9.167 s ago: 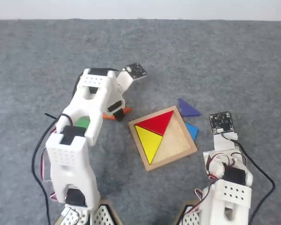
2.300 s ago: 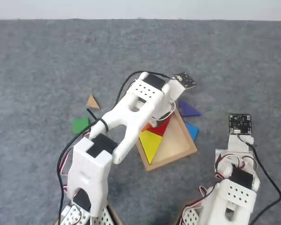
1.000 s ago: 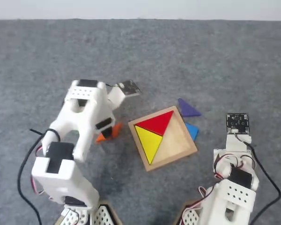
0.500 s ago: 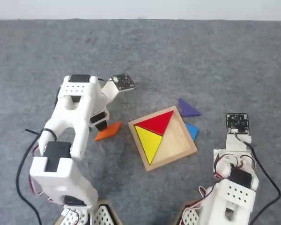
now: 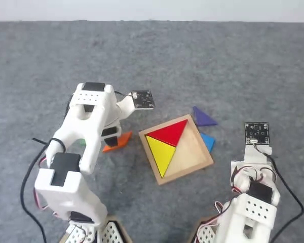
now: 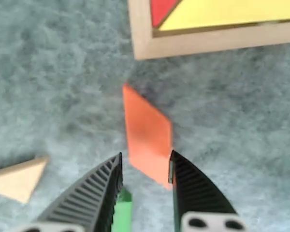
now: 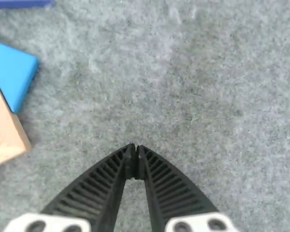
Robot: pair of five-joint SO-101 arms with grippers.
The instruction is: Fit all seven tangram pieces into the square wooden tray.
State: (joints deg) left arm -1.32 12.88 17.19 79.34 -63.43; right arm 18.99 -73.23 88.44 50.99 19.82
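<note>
Status: orange parallelogram [image 5: 117, 142] is flat on the grey worktop just left of the wooden tray [image 5: 148, 157] and not touching it. In the high view its long axis runs from lower left to upper right, with the upper tip aimed at the tray's far-left corner. Left gripper [image 6: 145, 162] is spread open astride the end of the piece farthest from the tray, one finger on each side. I can't tell if the pads touch it. The piece's long axis lies roughly in line with the gripper. Tray holds the red triangle [image 5: 169, 132] and yellow triangle [image 5: 161, 152], with bare wood on the side toward the right arm. Purple triangle [image 5: 203, 117] and blue piece [image 5: 207, 140] sit outside by the tray's right edge. Green piece [image 6: 121, 212] and tan triangle [image 6: 17, 176] lie near the left gripper. Right gripper [image 7: 135, 147] is clenched on nothing, over bare worktop near the blue piece.
</note>
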